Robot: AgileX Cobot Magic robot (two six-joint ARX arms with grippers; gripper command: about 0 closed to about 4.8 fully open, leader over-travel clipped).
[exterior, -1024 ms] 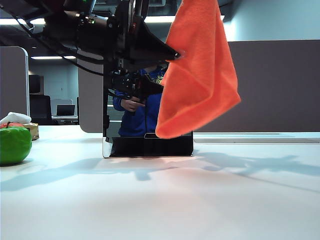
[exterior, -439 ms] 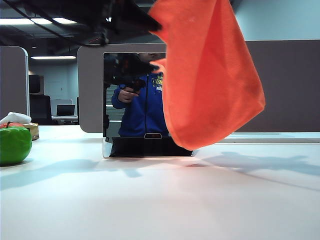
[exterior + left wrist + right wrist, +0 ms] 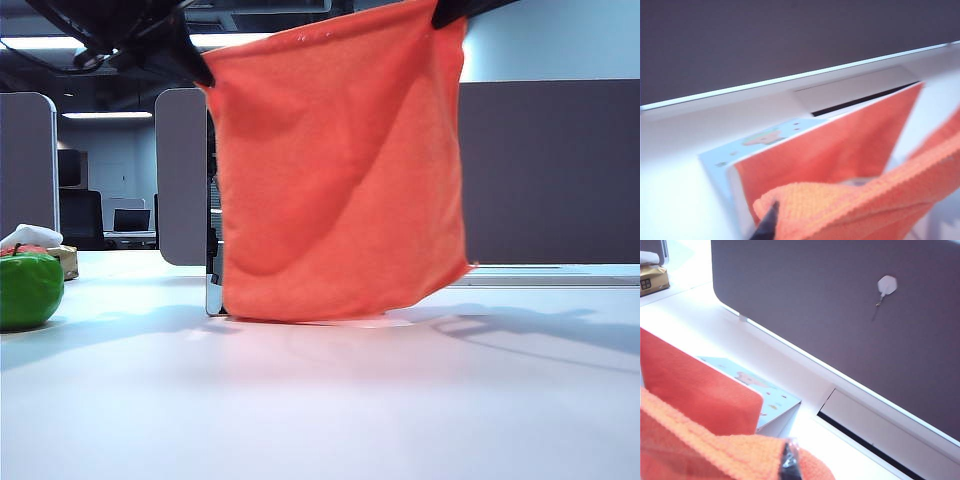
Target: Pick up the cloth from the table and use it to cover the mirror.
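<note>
The orange cloth (image 3: 335, 170) hangs spread flat between my two grippers, in front of the mirror. My left gripper (image 3: 192, 62) is shut on the cloth's upper left corner, and my right gripper (image 3: 448, 12) is shut on its upper right corner. Only the left edge of the mirror (image 3: 211, 285) shows beside the cloth, standing on the white table (image 3: 320, 400). In the left wrist view a dark fingertip (image 3: 767, 222) pinches the cloth (image 3: 865, 200) above the mirror (image 3: 840, 145), which reflects orange. In the right wrist view the fingertip (image 3: 789, 462) grips the cloth (image 3: 700, 455) over the mirror (image 3: 700, 390).
A green bell pepper with a white rag (image 3: 30, 236) behind it sits at the table's left edge. A grey-brown partition wall (image 3: 550, 170) stands behind the mirror. A small box (image 3: 652, 277) lies far to the side.
My left gripper has swung left with its corner, so the cloth, which hung bunched, is now stretched wide and covers the mirror's face from view.
</note>
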